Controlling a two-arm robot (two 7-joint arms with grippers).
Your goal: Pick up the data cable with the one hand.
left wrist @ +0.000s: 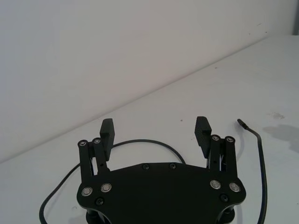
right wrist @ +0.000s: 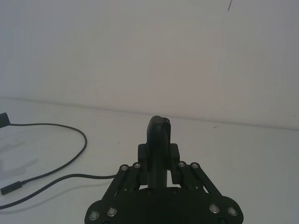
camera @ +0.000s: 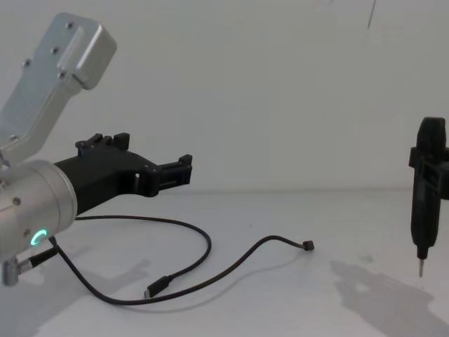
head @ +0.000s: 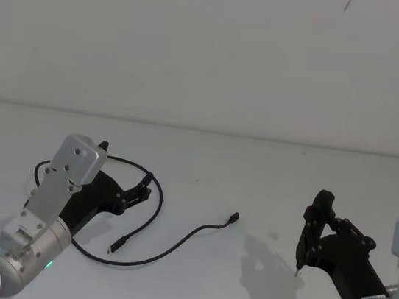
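1. Data cable (head: 201,229) lies loose and curved on the white table (head: 271,167), nothing lifted; one plug (head: 233,217) points toward the middle, the other plug (head: 117,246) sits nearer my body, inside the big loop
2. My left gripper (head: 125,163) is spread wide and empty, hanging above the far-left part of the loop. The chest view shows clear air between it and the cord, so no contact
3. In my left wrist view an arc of the cord runs on the table just past my two pads (left wrist: 202,127), roughly lined up between them
4. My right gripper (right wrist: 159,122) is parked off to the right, well apart from the cable, fingers closed on a black pen-like tool
5. Progress, my call: the approach looks about done, the grasp hasn't started
6. Left to do, my guess: drop the left claw so the pads straddle the cord, pinch, lift it clear
7. Risk: thin cord, flat on the table, may slip past the pads if I stop too high
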